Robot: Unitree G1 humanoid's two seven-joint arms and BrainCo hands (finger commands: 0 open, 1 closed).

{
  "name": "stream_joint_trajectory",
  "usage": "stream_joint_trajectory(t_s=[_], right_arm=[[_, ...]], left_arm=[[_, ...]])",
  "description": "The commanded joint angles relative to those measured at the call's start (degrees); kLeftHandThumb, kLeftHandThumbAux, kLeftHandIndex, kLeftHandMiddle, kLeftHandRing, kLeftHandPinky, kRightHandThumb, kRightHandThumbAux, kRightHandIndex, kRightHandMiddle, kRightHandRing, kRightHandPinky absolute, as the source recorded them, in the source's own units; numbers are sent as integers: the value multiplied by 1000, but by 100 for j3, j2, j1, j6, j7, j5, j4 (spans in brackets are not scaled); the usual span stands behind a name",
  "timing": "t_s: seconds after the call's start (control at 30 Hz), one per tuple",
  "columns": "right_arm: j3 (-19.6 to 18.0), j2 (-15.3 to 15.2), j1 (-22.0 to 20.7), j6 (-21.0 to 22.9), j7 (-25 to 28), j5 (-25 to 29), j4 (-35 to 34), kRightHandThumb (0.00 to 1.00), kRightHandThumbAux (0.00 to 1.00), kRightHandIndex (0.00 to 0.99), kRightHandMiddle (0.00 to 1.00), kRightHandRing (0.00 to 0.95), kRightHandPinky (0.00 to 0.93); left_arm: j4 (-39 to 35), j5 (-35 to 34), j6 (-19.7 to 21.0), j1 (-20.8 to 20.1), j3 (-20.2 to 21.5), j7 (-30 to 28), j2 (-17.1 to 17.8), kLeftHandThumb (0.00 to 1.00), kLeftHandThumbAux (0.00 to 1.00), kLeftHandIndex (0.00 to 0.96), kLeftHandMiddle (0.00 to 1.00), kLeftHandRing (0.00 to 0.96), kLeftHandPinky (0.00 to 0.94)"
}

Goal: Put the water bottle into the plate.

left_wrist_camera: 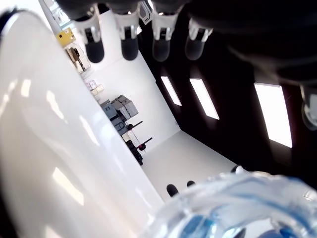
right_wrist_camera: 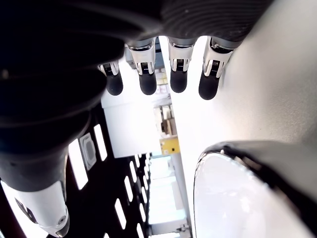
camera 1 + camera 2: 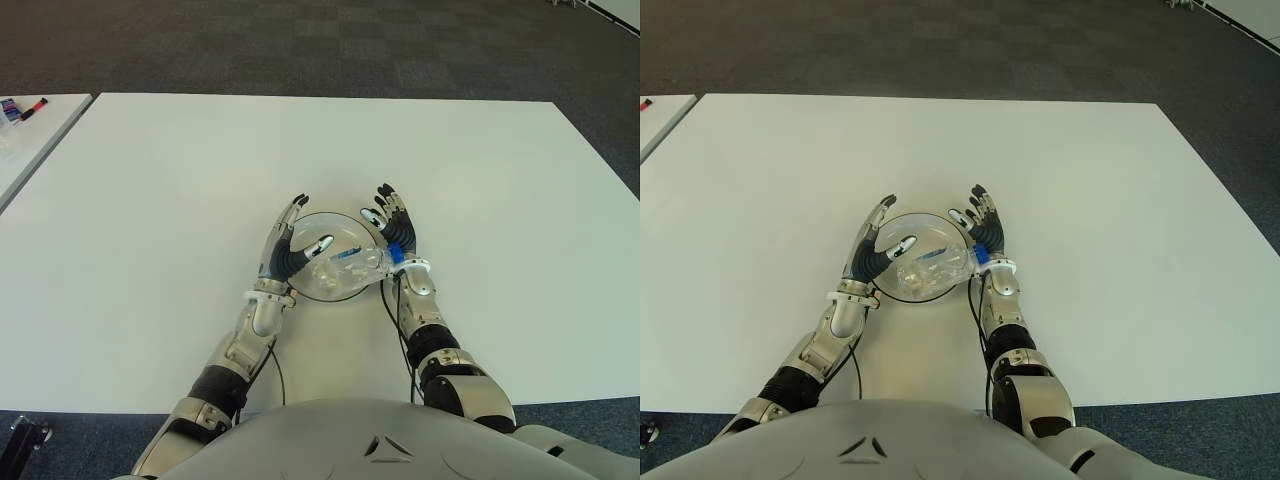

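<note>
Already, the water bottle [image 3: 350, 263] lay on its side in the plate [image 3: 318, 285] on the white bench [image 3: 150, 200]. The left robot hand [image 3: 283, 248] and right robot hand [image 3: 395, 228] flanked it, fingers spread and holding nothing; only pulling clear seemed left.

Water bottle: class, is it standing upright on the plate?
No. The water bottle lies on its side across the white plate, between the open left hand and right hand.

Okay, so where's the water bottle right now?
In the eye views the water bottle lies on its side in the plate, near the table's middle, between the open left hand and right hand.
</note>
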Motion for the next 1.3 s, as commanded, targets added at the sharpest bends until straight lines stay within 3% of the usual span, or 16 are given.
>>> stream_joint_trajectory(t_s=[0.03,0.77,1.03,1.3], right_arm=[[-19,103,277,353,-75,20,309,161,736,38,42,54,120],[-21,89,277,340,-85,12,319,154,741,36,40,51,115],[-62,73,279,327,-160,28,255,148,755,38,43,57,123],[-125,37,234,311,-348,40,180,130,769,38,41,55,120]], left_arm=[[33,24,111,-34,-4,-75,40,112,279,0,0,0,0],[291,-309,-240,-112,46,-113,-26,119,328,0,0,0,0],[772,-1182,-694,-363,409,-471,-134,130,364,0,0,0,0],[899,-1500,-826,-422,586,-637,-253,142,387,0,0,0,0]])
